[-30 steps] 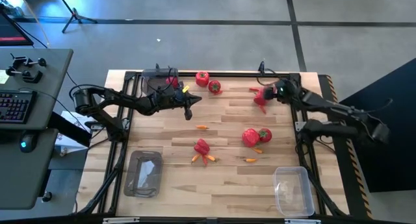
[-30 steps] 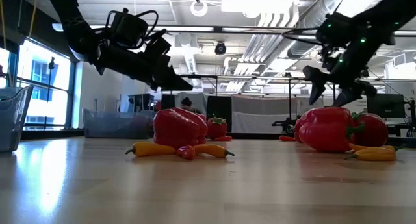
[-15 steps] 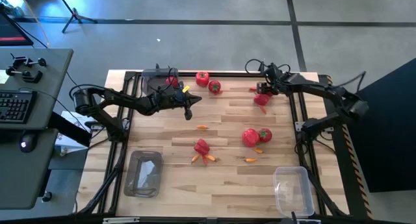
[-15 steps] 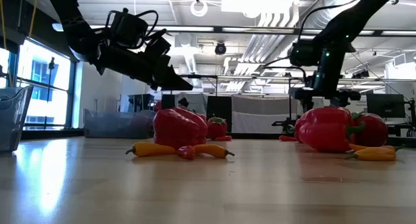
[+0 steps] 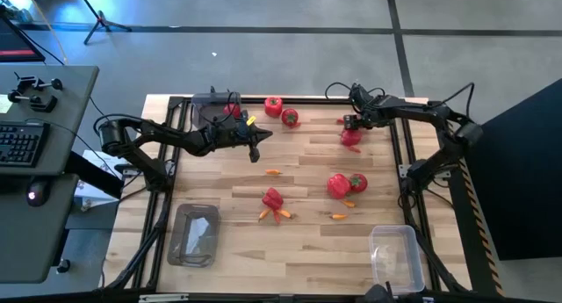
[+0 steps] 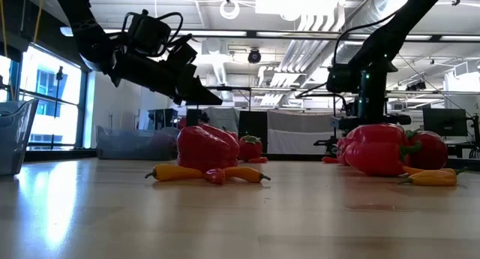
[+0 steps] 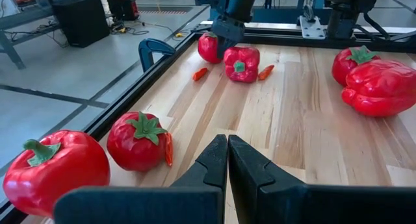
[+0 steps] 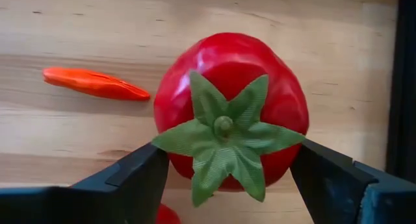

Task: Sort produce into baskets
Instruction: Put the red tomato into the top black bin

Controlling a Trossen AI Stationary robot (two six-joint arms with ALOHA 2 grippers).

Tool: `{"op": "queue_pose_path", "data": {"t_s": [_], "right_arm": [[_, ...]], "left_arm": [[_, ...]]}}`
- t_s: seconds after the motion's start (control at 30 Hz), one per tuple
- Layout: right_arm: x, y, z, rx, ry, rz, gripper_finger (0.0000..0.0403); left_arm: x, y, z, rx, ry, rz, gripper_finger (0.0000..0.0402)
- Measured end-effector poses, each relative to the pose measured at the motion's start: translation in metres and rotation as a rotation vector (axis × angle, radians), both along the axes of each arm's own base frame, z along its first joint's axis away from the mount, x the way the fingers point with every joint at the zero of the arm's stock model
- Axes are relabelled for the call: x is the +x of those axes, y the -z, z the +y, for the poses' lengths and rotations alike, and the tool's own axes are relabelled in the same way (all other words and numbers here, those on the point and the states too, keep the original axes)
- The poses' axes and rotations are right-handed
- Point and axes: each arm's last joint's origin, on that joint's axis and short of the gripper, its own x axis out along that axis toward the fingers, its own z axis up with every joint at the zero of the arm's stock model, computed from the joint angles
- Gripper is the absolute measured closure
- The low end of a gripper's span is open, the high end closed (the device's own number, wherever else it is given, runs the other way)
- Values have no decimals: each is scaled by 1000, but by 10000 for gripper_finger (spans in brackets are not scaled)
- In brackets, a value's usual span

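Note:
My right gripper (image 5: 351, 125) is open at the far right of the table and points down over a round red fruit with a green top (image 8: 227, 113). Its fingers (image 8: 133, 178) stand on either side of the fruit, which rests on the table. A red pepper (image 7: 242, 62) and a slim orange piece (image 8: 94, 83) lie beside that fruit. My left gripper (image 5: 255, 150) is shut and empty, above the table left of centre. Before it lie a pepper (image 7: 55, 169) and a round fruit (image 7: 140, 143). Clear tubs stand near left (image 5: 195, 234), near right (image 5: 395, 255) and far left (image 5: 215, 104). My right gripper's fingers come from above and stand close on either side of the round fruit's widest part (image 8: 292, 130). I cannot tell whether they touch it. The fruit sits upright on the table, its green top up.
A pepper with slim orange pieces (image 5: 273, 200) lies mid-table. A pepper and a round fruit (image 5: 346, 184) lie right of it. Small orange pieces lie at centre (image 5: 273, 172) and nearer the front (image 5: 338, 216). A dark frame (image 5: 413, 162) rims the table.
My right arm has moved slightly toward the table's middle. Its gripper has turned to point down and has come down over the round fruit at the far right.

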Motion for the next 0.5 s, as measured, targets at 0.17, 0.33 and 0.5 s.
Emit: {"op": "queue_pose_path", "data": {"t_s": [0.17, 0.33, 0.5], "right_arm": [[1, 0, -1, -6, -2, -6, 133], [0, -1, 0, -8, -3, -6, 136], [-1, -7, 1, -26, -13, -16, 113]], "left_arm": [[0, 0, 0, 0, 0, 1, 401], [0, 0, 0, -3, -1, 1, 401], [-1, 2, 0, -14, 7, 21, 401]]}}
